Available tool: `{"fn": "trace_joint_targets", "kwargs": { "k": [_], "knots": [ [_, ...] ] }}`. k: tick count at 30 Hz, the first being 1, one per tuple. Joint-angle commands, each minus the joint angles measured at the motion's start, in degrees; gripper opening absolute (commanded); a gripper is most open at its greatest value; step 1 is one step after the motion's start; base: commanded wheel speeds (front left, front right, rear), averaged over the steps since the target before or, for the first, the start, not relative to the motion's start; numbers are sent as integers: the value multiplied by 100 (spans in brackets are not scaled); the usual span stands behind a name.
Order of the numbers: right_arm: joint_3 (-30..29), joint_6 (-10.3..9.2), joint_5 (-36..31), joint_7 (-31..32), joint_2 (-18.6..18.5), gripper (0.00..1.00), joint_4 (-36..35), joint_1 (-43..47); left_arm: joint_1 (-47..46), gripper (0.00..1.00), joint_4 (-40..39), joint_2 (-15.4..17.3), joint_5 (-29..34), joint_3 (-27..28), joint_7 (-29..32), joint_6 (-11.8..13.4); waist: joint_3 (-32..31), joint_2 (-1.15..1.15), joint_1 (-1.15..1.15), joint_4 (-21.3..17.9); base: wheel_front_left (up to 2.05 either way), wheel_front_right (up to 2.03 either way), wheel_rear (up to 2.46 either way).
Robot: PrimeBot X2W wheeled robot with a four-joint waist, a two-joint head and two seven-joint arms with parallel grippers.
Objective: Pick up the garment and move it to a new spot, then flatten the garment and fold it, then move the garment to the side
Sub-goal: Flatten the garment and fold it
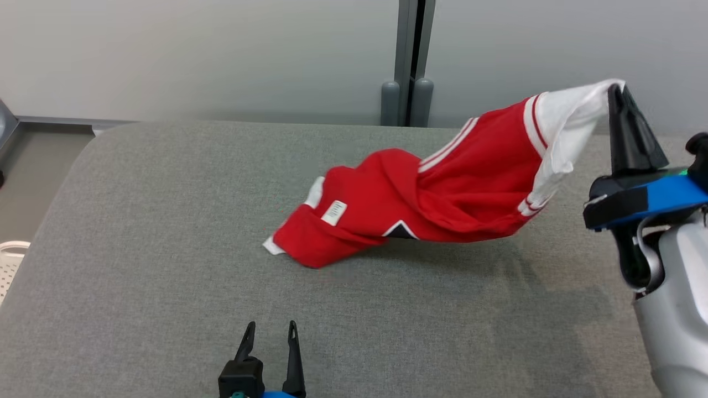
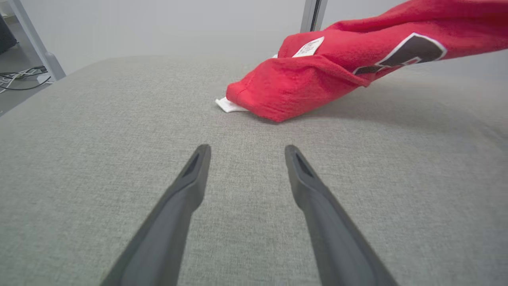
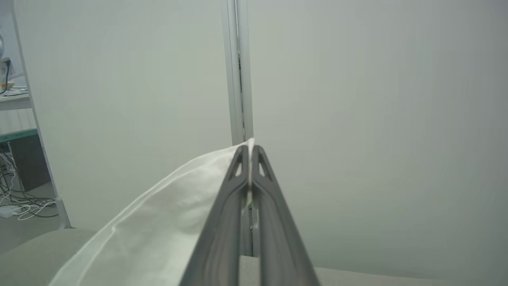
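1. Grey, finely woven cloth covers the padded table [image 1: 138, 249], whose far corners are rounded. Pale, smooth wall panels joined by a grey metal post [image 1: 409, 61] are seen behind it.
2. At the far left edge, a white perforated basket [image 1: 10, 260] is partly seen beside the table; what it holds cannot be told.
3. Low and left of centre, the left gripper [image 1: 271, 331] is held just above the table. Its two dark, tapering fingers are spread apart and nothing is held between them.
4. Just beyond it lies the garment [image 1: 442, 188], a soft red jersey. Its left end is crumpled on the table near the middle, where a small white rectangular label [image 1: 334, 213] and a black patch edged in white [image 1: 399, 230] are shown.
5. Toward the right, the garment is lifted off the surface and a shadow is cast beneath it. The red cloth is banded with white stripes and ends in thinner white fabric.
6. At the far right, that white edge is pinched by the right gripper [image 1: 617, 91]. Its fingers are pressed together on the cloth, raised above the table's right side.
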Motion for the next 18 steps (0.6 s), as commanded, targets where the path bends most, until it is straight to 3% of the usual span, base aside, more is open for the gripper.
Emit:
{"fn": "trace_joint_targets", "kwargs": {
  "k": [1, 11, 18],
  "knots": [
    [13, 1, 89, -18, -73, 0, -112, -185, 28, 100, 22, 2, -25, 26, -15, -44, -84, 0, 0, -62, 0, 0, 0],
    [626, 2, 138, -17, -273, 0, -423, -1443, 108, 100, 100, 1, -80, 40, -15, -163, -323, 0, 0, -116, 0, 0, 0],
    [1309, 1, -43, -17, -192, 0, -92, -2677, -24, 100, 91, 6, -205, -287, -15, -212, -224, 0, 0, 286, 0, 0, 0]
  ]
}}
